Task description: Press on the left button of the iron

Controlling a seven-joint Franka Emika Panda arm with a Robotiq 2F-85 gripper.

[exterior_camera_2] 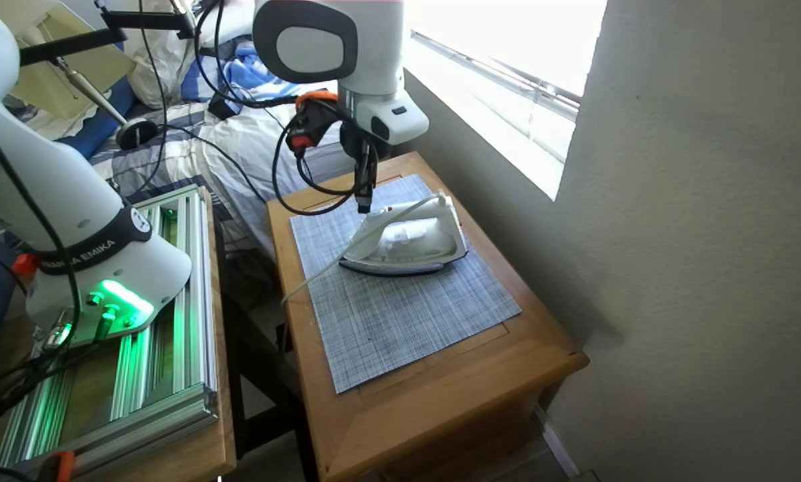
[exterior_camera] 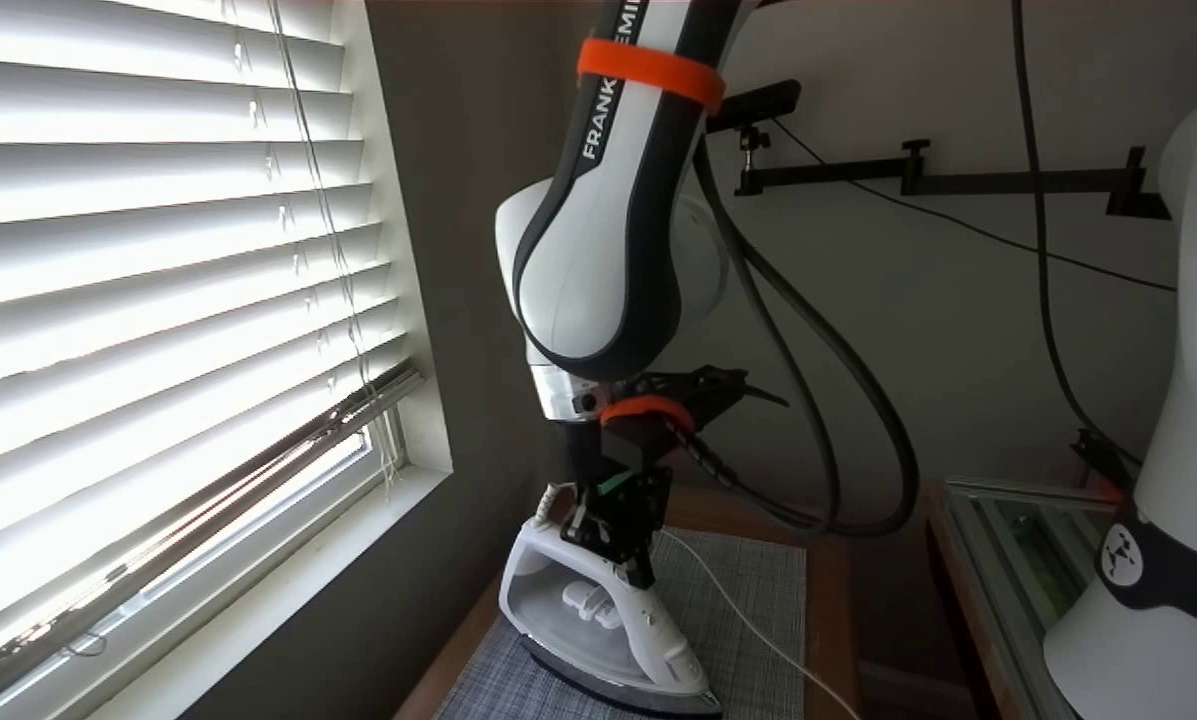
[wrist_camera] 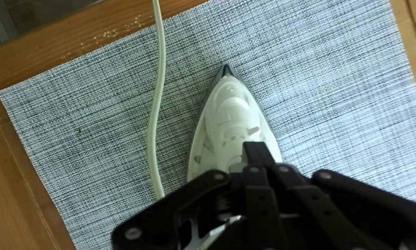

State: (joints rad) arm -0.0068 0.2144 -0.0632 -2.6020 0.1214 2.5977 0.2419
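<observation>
The white iron (exterior_camera: 658,632) sits flat on its soleplate; it also shows in an exterior view (exterior_camera_2: 417,239) and in the wrist view (wrist_camera: 228,114), where its pointed front faces up the picture. My gripper (exterior_camera: 642,578) points down over the front part of the iron's handle. In an exterior view the fingertips (exterior_camera_2: 364,206) are right at the handle's top; I cannot tell whether they touch it. In the wrist view the fingertips (wrist_camera: 258,146) are pressed together with nothing between them. They partly hide the handle's top, where one rounded button edge (wrist_camera: 235,160) shows beside them.
The iron stands on a grey woven mat (exterior_camera_2: 400,335) on a wooden table (exterior_camera_2: 454,415). Its white cord (wrist_camera: 157,100) runs off one table edge. A wall (exterior_camera_2: 674,281) and window (exterior_camera_2: 507,87) border the table. The robot's base (exterior_camera_2: 112,268) stands on an adjacent railed table.
</observation>
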